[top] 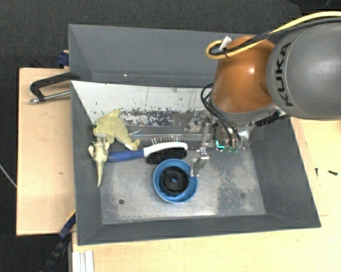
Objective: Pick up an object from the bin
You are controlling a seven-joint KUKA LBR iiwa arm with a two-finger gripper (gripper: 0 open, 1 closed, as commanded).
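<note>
Jaws of gripper [197, 152] spread, just right of blue bowl [160, 189]

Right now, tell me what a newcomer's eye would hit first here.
The blue cup in the middle of the bin, near its lower wall, stands out most, with the gripper at its right rim. Just above it lies a brush with a blue handle; a pale yellow dinosaur lies at the left.

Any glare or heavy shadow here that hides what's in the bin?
Camera view: glare whitens the bin's far wall and glints on the arm's orange cover; the blue cup, the brush and the pale toy dinosaurs are evenly lit, unhidden.
</note>
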